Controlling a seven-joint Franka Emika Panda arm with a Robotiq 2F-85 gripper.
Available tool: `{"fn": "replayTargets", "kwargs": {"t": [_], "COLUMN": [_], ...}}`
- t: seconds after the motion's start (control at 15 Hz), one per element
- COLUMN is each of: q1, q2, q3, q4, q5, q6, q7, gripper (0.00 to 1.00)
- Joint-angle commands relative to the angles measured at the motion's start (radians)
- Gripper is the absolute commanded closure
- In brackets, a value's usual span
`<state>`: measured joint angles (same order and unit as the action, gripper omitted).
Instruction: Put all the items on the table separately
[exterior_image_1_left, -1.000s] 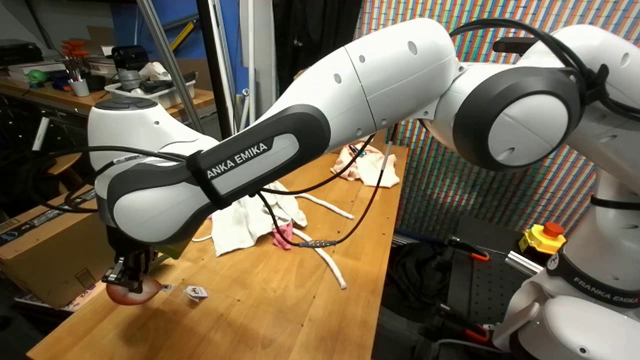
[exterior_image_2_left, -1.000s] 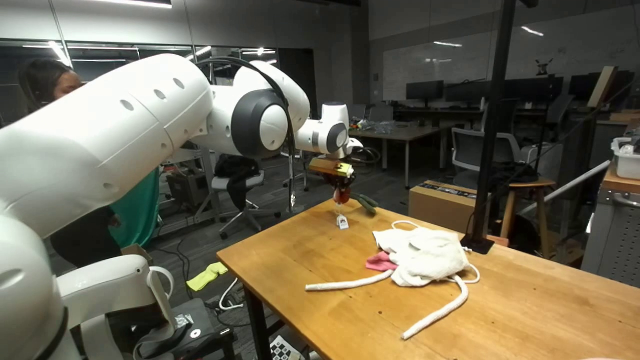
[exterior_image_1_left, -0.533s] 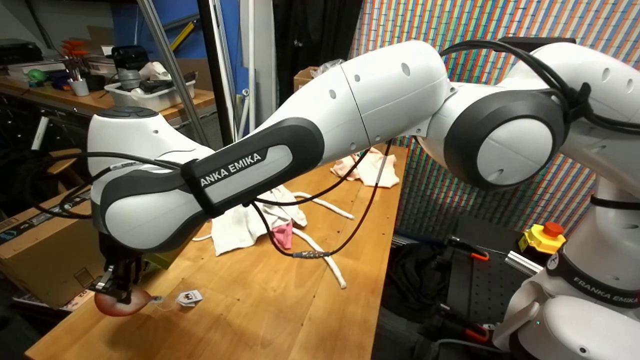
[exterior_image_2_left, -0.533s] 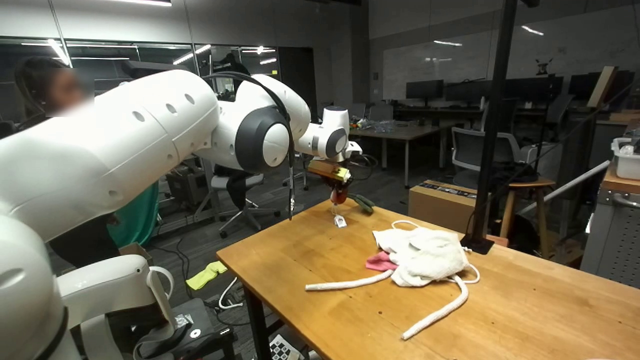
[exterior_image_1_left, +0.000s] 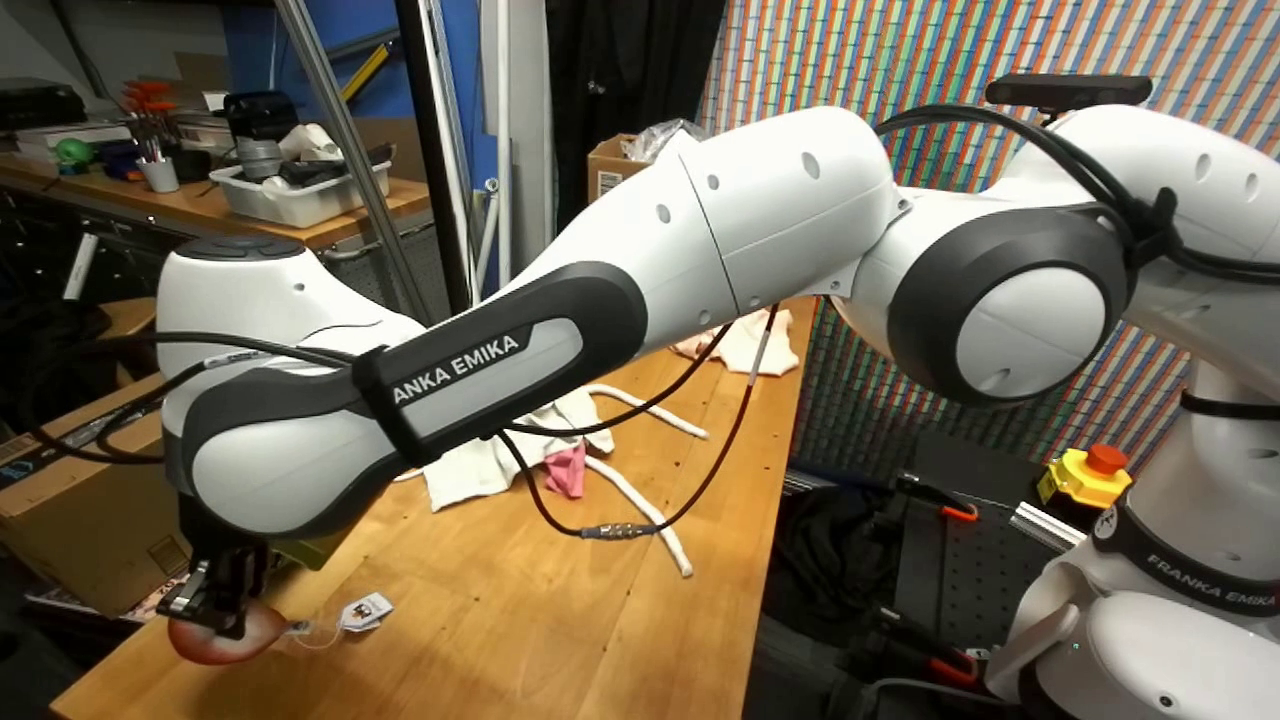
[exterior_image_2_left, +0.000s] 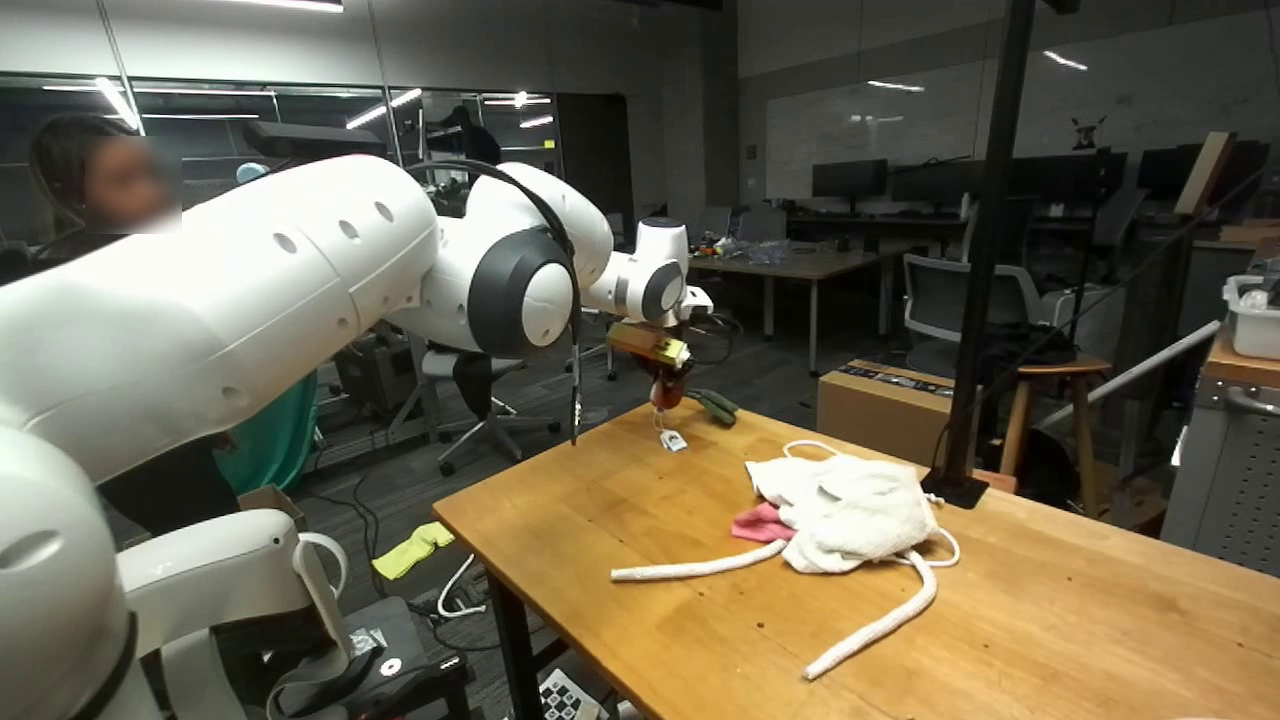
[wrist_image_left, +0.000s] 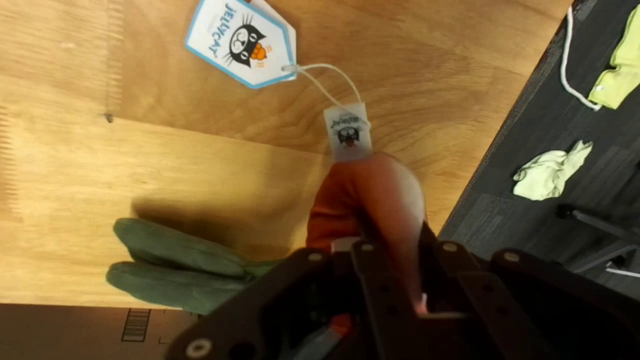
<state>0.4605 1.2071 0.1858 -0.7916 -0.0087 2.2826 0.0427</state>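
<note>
My gripper (exterior_image_1_left: 215, 612) is shut on the red-orange ball (wrist_image_left: 380, 195), squeezing it low over the end of the wooden table (exterior_image_1_left: 520, 620); whether the ball touches the wood I cannot tell. By a thin loop the ball trails a small white tag (wrist_image_left: 240, 42). Beside it in the wrist view lies the dark green cloth (wrist_image_left: 180, 250), two long lobes whose inner end is hidden behind the gripper. In an exterior view the white cloth (exterior_image_2_left: 850, 510) is heaped over a pink cloth (exterior_image_2_left: 760, 523), a thin white cord (exterior_image_2_left: 812, 447) and white curved sticks (exterior_image_2_left: 695, 571).
A pale pink cloth (exterior_image_1_left: 755, 342) lies at the table's far end. The cardboard box (exterior_image_2_left: 885, 408) stands beyond the table edge, and a black post (exterior_image_2_left: 985, 300) rises at that edge. Yellow-green cloth (exterior_image_2_left: 413, 551) is on the floor.
My arm has come down and drifted toward the table's end with the ball still gripped. The tag and the dark green cloth have shifted along with it; the white heap has stayed put.
</note>
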Motion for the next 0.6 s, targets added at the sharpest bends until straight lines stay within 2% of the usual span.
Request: {"fn": "replayTargets", "kwargs": {"t": [0.0,0.4,0.47,0.53], "q1": [0.012,0.014,0.013,0.015], "q2": [0.040,0.027,0.018,0.015], "q3": [-0.005,-0.036,-0.047,-0.064], "q4": [0.079,0.075,0.069,0.069], "q5": [-0.003,-0.031,-0.042,-0.058], "q6": [-0.028,-0.088,-0.114,-0.136], "q7": [0.006,0.007,0.003,0.009], "gripper": [0.52,0.07,0.01,0.00]}}
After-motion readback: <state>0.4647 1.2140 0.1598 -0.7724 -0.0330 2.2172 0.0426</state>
